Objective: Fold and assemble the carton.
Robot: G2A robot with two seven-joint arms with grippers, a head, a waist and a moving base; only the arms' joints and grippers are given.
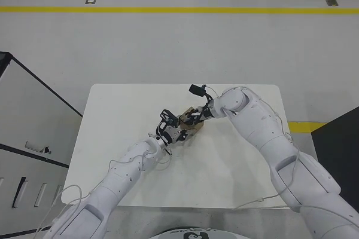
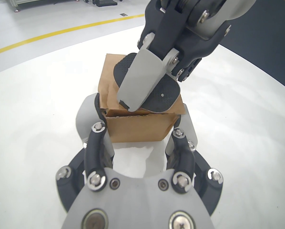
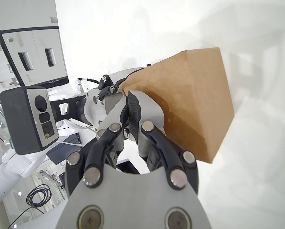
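The carton [image 2: 137,129], a small brown cardboard box, sits near the middle of the white desk [image 1: 125,119], where the two arms meet. Whether its base rests flat on the desk cannot be told.

Nearest the robot, the left claw [image 2: 142,121] is clenched on the carton. One finger [image 2: 98,110] presses against one side wall and its partner against the opposite wall, both close to the upper corners. The plain wall between them faces the wrist camera, and its upper edge is slightly ragged.

Just beyond, the right claw [image 2: 142,106] comes down onto the top of the carton from the robot's right. Its two fingers are drawn close together, a grey finger back lying over a black dimpled pad. Their tips touch the top panel at the edge nearest the left claw. Whether a flap is nipped between them cannot be told. The top panel behind the tips is creased. In the right wrist view the carton lies against the outer side of one finger, one corner pointing away from the claw.

Farther out, the left arm's wrist camera [image 3: 28,117] sits behind its claw. A grey cabinet [image 1: 18,119] stands beside the desk on the robot's left and a dark panel [image 1: 347,137] on its right. A yellow line [image 1: 167,9] crosses the pale floor past the desk's far edge.
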